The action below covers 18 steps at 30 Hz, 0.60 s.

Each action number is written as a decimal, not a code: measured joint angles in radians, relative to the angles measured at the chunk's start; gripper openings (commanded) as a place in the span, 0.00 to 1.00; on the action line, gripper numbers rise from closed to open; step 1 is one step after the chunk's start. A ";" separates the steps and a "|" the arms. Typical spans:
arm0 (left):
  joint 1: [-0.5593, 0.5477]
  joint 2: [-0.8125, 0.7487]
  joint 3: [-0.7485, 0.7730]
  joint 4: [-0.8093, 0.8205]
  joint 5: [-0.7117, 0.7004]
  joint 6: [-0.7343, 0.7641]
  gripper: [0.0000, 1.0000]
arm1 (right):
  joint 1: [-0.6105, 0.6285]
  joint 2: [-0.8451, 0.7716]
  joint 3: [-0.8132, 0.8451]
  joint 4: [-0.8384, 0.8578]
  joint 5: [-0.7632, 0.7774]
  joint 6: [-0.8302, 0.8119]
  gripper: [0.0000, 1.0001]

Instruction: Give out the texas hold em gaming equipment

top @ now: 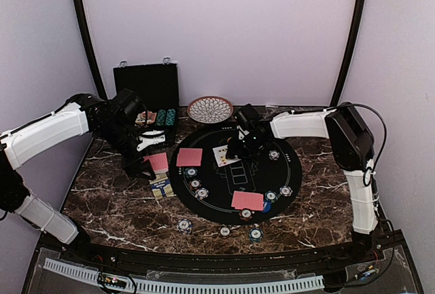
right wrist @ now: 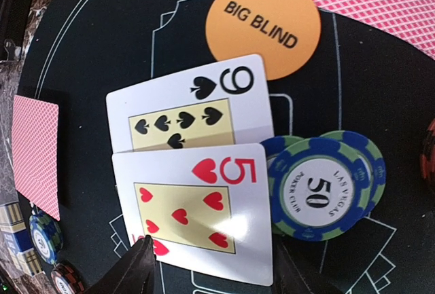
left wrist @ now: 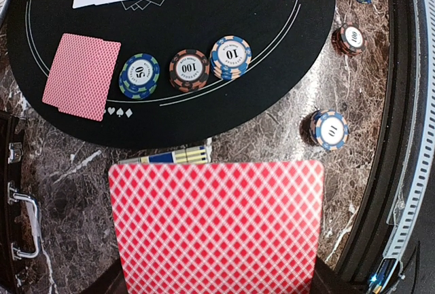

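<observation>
Red-backed card [left wrist: 216,229] clamped face down in the left hand [top: 151,159], filling the near part of the wrist view, held over the marble bench [left wrist: 68,192]. Just beyond its far edge, a blue-and-yellow card box [left wrist: 173,156] flat on the bench. Farther out from that hand, along the rim of the black felt mat [left wrist: 204,9], three chip stacks close together in a row: a 50 stack [left wrist: 139,75], a 100 stack [left wrist: 189,70], a 10 stack [left wrist: 231,56]. Left of the row, two overlapped face-down cards [left wrist: 81,75]. Off to the right, on bare marble, a lone 10 stack [left wrist: 331,130].

Right hand [right wrist: 212,270] open, fingers [right wrist: 136,270] spread wide to either side of the near edge of the five of hearts [right wrist: 194,209], gripping nothing. Touching the card or just above it: cannot tell. Beyond the five and partly under it, the nine of spades [right wrist: 187,107], both face up on the mat. Farther ahead, the orange BIG BLIND disc [right wrist: 264,26], meeting the nine's far corner. Right of the fingers, three overlapping blue-and-green 50 chips [right wrist: 326,189] against the five's right edge.
</observation>
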<state>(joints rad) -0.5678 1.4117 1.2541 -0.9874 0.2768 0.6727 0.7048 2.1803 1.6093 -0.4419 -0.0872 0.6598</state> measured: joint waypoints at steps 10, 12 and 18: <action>0.000 -0.002 -0.003 0.002 -0.001 0.000 0.00 | 0.027 -0.002 -0.001 -0.006 0.001 -0.005 0.59; 0.000 -0.003 -0.006 0.004 -0.001 0.000 0.00 | 0.032 -0.009 -0.001 -0.023 0.001 -0.008 0.63; 0.000 -0.004 -0.009 0.005 -0.001 0.000 0.00 | 0.046 -0.068 -0.035 -0.066 0.017 -0.014 0.97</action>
<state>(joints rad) -0.5678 1.4078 1.2453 -0.9825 0.2756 0.6724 0.7506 2.1128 1.5745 -0.5083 -0.0700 0.6456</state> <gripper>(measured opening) 0.682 0.773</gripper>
